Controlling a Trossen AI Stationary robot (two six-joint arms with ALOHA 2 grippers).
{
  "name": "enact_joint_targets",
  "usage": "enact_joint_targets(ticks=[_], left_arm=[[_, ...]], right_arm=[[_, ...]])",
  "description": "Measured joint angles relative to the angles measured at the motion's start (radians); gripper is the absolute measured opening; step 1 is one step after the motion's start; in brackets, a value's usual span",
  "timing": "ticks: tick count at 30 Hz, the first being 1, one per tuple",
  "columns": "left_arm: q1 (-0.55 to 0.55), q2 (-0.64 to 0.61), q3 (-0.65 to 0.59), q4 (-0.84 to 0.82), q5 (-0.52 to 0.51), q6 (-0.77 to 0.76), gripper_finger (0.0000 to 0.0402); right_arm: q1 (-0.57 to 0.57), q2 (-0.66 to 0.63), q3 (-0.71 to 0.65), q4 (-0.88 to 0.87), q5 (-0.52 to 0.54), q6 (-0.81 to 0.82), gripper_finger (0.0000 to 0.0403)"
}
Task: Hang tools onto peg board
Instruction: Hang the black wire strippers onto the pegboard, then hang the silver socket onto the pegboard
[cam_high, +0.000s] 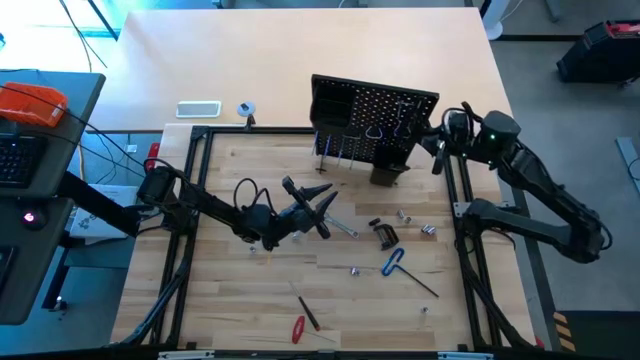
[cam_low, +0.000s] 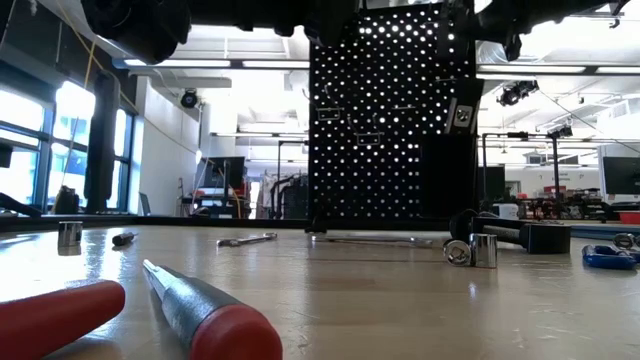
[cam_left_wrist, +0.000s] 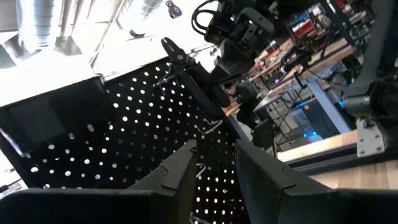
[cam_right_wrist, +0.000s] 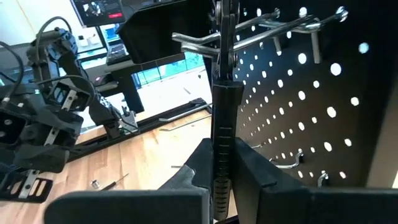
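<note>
The right end effector (cam_right_wrist: 224, 165), clamped on a black-handled tool (cam_right_wrist: 222, 124), holds it upright, touching the peg board's (cam_right_wrist: 323, 112) wire hook (cam_right_wrist: 249, 37); left end effector (cam_high: 318, 207) is empty over the counter (cam_high: 250, 300).

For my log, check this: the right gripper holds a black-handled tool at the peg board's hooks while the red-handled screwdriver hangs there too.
Wrong: the red-handled screwdriver lies on the table, not hung; the high view shows it. The rest stands.
</note>
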Motion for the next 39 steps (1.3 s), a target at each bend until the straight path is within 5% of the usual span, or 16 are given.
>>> enact_joint_targets(ticks=[14, 26, 29, 39], left_arm=[[-0.044, 0.0, 0.0, -0.013, -0.105, 0.073, 0.0105], [-0.168, 0.0, 0.0, -0.017, -0.389, 0.296, 0.0105], [-0.189, -0.002, -0.001, -0.037, -0.476, 0.339, 0.0105], [-0.248, -0.005, -0.018, -0.234, -0.491, 0.288, 0.0105]], right_arm=[[-0.022, -0.008, 0.0, -0.037, 0.006, 0.014, 0.0096], [-0.021, -0.104, 0.0, -0.15, 0.015, 0.042, 0.0209], [-0.021, -0.158, 0.0, -0.177, 0.022, 0.063, 0.0218], [0.054, -0.282, 0.0, -0.152, 0.023, 0.226, 0.022]])
